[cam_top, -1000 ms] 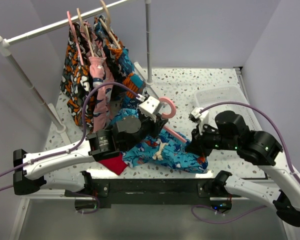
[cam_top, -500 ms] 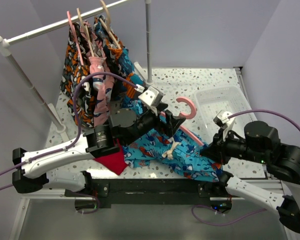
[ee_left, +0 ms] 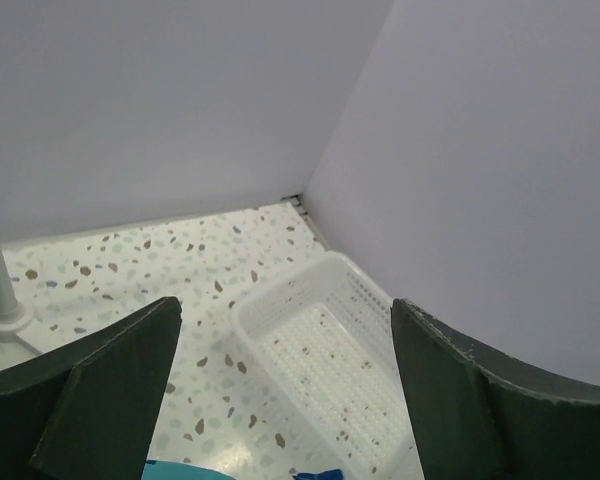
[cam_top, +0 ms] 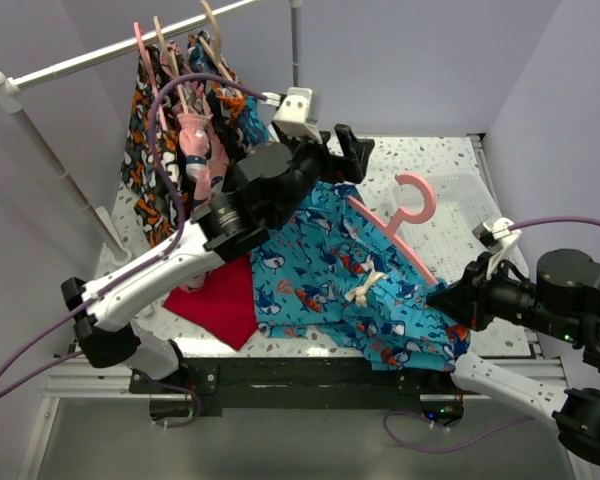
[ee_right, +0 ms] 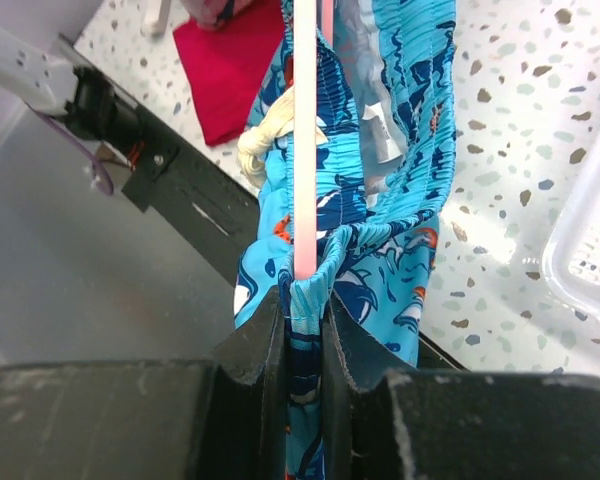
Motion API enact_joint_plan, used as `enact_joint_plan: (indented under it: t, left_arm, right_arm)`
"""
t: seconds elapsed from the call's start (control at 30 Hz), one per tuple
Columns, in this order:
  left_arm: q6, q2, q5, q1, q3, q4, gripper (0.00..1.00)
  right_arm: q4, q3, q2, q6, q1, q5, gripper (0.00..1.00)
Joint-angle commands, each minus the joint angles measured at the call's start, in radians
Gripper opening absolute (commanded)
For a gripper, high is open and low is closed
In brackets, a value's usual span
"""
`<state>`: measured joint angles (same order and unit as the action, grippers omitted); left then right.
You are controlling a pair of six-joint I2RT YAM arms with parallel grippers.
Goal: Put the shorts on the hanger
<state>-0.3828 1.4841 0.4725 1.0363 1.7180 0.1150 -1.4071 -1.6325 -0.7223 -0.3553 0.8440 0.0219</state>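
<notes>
The blue printed shorts [cam_top: 325, 265] are held up above the table's front, with their white drawstring [cam_top: 365, 288] near the middle. A salmon-pink hanger [cam_top: 412, 212] runs through them, its hook sticking up toward the back right. My right gripper [cam_top: 458, 300] is shut on the shorts' waistband [ee_right: 375, 130] at their right end, with the pink hanger bar [ee_right: 305, 140] pinched in the fold just above the jaws of that gripper [ee_right: 303, 315]. My left gripper [cam_top: 348, 152] is raised above the shorts' far edge, open and empty; its fingers [ee_left: 115, 385] frame only the table and a basket.
A red cloth [cam_top: 220, 305] lies left of the shorts. A white mesh basket [cam_top: 458, 205] [ee_left: 330, 355] sits at the back right. A clothes rack [cam_top: 296, 70] holds patterned garments [cam_top: 170, 140] on hangers at the back left. The table's dark front rail [ee_right: 150, 165] runs under the shorts' edge.
My left gripper opened, let go, and rose toward the back. My right gripper pulled rightward, stretching the shorts along the hanger, and the hook swung right.
</notes>
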Motion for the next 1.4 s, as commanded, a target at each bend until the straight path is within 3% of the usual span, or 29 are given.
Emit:
enact_joint_plan:
  t: [0.0, 0.27, 0.37, 0.57, 0.77, 0.93, 1.1, 1.37]
  left_arm:
    - [-0.048, 0.134, -0.042, -0.03, 0.081, 0.063, 0.9]
    - [-0.134, 0.249, 0.208, -0.084, 0.075, 0.124, 0.89]
    - [-0.194, 0.225, 0.3, -0.114, -0.001, 0.152, 0.89]
    - [-0.234, 0.114, 0.333, -0.163, -0.181, 0.1, 0.89]
    - [-0.254, 0.071, 0.365, -0.17, -0.234, 0.144, 0.89]
    - [-0.272, 0.035, 0.368, -0.17, -0.282, 0.169, 0.88]
    - [-0.265, -0.014, 0.377, -0.174, -0.336, 0.183, 0.86]
    - [-0.269, -0.09, 0.376, -0.186, -0.419, 0.207, 0.83]
  right_arm:
    - [-0.176, -0.107, -0.008, -0.054, 0.004, -0.065, 0.0]
    - [-0.176, -0.081, -0.028, -0.068, 0.003, -0.157, 0.0]
    - [-0.173, -0.09, -0.042, -0.067, 0.004, -0.217, 0.0]
    - [-0.095, -0.081, -0.08, -0.044, 0.004, -0.28, 0.0]
    - [0.022, -0.113, -0.161, 0.015, 0.004, -0.336, 0.0]
    - [0.117, -0.278, -0.279, 0.094, 0.004, -0.395, 0.0]
    - [0.134, -0.484, -0.452, 0.211, 0.004, -0.476, 0.0]
    - [0.152, -0.681, -0.626, 0.334, 0.003, -0.591, 0.0]
